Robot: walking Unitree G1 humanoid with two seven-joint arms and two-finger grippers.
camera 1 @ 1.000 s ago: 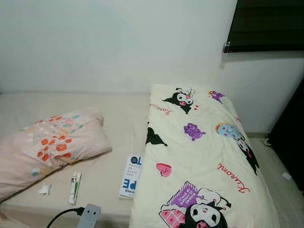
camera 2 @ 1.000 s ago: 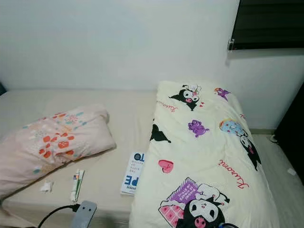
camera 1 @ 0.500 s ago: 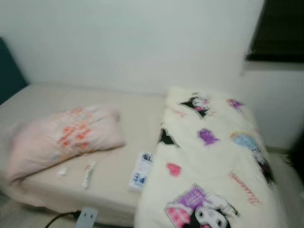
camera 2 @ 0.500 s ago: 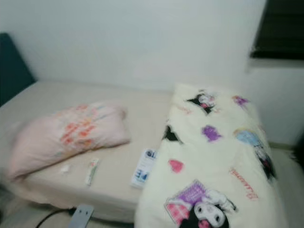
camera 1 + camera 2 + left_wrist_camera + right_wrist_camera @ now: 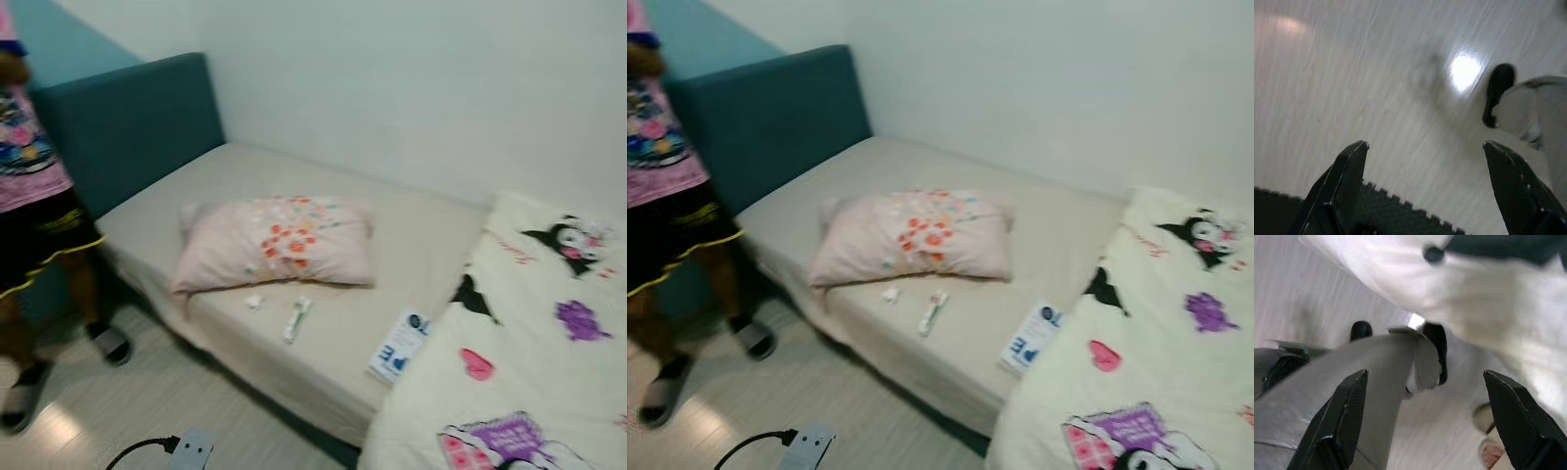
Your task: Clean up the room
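A beige bed [image 5: 421, 220] holds a pink flowered pillow [image 5: 279, 243]. In front of the pillow lie a small crumpled tissue [image 5: 254, 302] and a white tube [image 5: 297, 319]. A white and blue booklet [image 5: 401, 346] rests by the edge of a cream cartoon-print blanket [image 5: 529, 372] on the right. My left gripper [image 5: 1424, 144] hangs open over the pale floor, holding nothing. My right gripper [image 5: 1425, 374] is open too, beside my own silver leg [image 5: 1352, 382] and the hanging blanket [image 5: 1464, 289].
A person [image 5: 29, 196] in a pink shirt and black shorts stands at the left by the teal headboard [image 5: 127, 122]. A grey part of my own body with a black cable shows in front of the bed. White wall behind.
The camera has swung to the left, bringing the headboard, the floor and the person into view. The things on the bed lie as before.
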